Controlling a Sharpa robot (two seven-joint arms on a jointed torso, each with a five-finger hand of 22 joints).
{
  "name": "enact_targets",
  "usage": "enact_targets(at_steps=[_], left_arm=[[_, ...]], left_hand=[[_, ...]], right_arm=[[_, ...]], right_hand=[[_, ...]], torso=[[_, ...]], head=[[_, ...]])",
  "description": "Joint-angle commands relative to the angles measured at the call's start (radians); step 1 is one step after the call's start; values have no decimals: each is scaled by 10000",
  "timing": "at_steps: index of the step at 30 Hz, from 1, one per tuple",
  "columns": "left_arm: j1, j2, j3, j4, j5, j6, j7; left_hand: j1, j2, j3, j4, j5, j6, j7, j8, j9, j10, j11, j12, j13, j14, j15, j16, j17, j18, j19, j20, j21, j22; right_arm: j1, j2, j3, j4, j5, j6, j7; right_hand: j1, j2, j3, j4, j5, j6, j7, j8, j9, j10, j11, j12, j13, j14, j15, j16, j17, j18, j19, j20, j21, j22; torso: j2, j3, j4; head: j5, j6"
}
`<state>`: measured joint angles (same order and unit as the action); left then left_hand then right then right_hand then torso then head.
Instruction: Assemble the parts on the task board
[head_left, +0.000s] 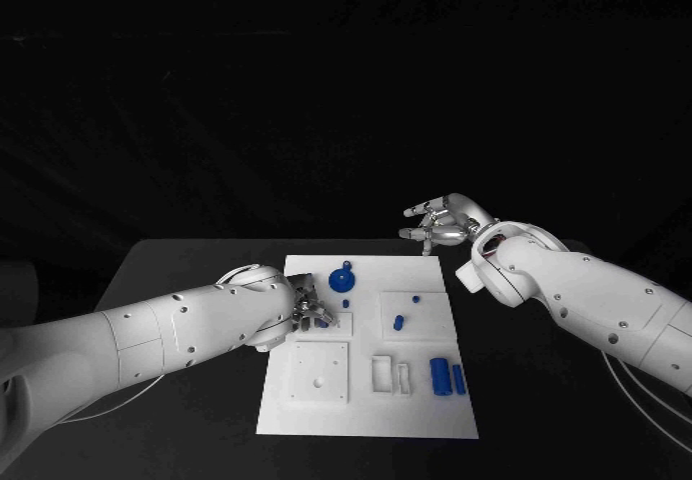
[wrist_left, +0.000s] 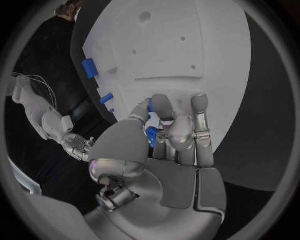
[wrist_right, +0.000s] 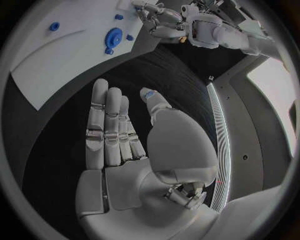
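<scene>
Left hand at task board left edge, fingers pinching small blue part. Right hand over bare table beyond far right corner, fingers apart, holding nothing.

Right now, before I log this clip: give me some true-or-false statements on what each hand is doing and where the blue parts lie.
1. The left hand pinches a small blue part over the task board. True.
2. The right hand holds a blue part. False: its fingers are spread with nothing in them, and it hovers beyond the board's far right corner.
3. A round blue part lies on the board's far half. True.
4. Both hands are over the board. False: the right hand is off it, above the black table.
5. Two blue parts lie near the board's near right corner. True.
</scene>
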<state>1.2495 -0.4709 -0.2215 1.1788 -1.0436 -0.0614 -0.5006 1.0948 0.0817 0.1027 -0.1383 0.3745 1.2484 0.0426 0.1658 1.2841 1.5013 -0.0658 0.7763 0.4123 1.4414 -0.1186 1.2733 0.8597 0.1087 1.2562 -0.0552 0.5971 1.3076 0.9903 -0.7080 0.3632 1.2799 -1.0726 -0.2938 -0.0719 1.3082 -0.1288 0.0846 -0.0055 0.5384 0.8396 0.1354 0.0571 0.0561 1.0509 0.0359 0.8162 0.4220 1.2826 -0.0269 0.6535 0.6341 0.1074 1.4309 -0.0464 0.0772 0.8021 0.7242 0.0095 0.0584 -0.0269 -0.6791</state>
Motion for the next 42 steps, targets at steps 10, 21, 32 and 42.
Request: enact_targets(at_steps=[10, 21, 32, 42], left_arm=[[43, 35, 5, -67, -30, 662, -57], [48, 140, 1, -212, -216, 724, -105], [47, 265, -9, -429, -646, 503, -159], [47, 339, -8, -570, -702, 709, -183]], left_hand=[[406, 352, 228, -350, 13, 1145, -1153, -3, 69, 104, -381, -10, 4, 7, -59, 0, 24, 94, -37, 51, 3, 157], [354, 429, 170, -284, -332, 1106, -1143, -45, 136, 103, -375, -31, 3, -13, -62, -32, -32, 94, -45, 37, -4, 151], [637, 586, -305, 236, -1863, 984, -1101, -197, 111, 106, -355, -126, -24, -48, -77, -159, -202, -36, -9, -108, -120, 139], [711, 580, -452, 373, -2614, 1008, -1090, -276, -13, 106, -345, -124, -25, -53, -72, -164, -200, -76, 1, -138, -160, 144]], right_arm=[[-36, 31, 6, -22, 14, 128, 85], [-44, 51, 6, -37, 23, 128, 94], [-48, 63, 6, -37, 36, 135, 106], [-52, 63, 6, -39, 45, 153, 106]], right_hand=[[-93, -13, -7, 66, 49, -79, 22, -14, -1, -74, -19, 9, -15, -62, 13, -27, -7, -145, -36, 12, 28, -9], [-93, -13, -7, 66, 49, -79, 22, -14, -1, -74, -19, 9, -15, -62, 13, -27, -7, -145, -36, 12, 28, -9], [-110, -9, -13, 67, 54, -97, 23, -16, -2, -77, -17, 9, -17, -63, 15, -26, -11, -146, -39, 15, 30, -29], [-134, -5, -26, 94, 58, -96, 23, -15, -1, -81, -16, 17, -13, -65, 17, -27, -13, -146, -40, 17, 28, -40]], torso=[[-3, 0, 0], [-4, 7, 1], [-4, 2, -1], [2, 3, 0]], head=[[12, -25], [9, -26], [8, -15], [-19, -23]])
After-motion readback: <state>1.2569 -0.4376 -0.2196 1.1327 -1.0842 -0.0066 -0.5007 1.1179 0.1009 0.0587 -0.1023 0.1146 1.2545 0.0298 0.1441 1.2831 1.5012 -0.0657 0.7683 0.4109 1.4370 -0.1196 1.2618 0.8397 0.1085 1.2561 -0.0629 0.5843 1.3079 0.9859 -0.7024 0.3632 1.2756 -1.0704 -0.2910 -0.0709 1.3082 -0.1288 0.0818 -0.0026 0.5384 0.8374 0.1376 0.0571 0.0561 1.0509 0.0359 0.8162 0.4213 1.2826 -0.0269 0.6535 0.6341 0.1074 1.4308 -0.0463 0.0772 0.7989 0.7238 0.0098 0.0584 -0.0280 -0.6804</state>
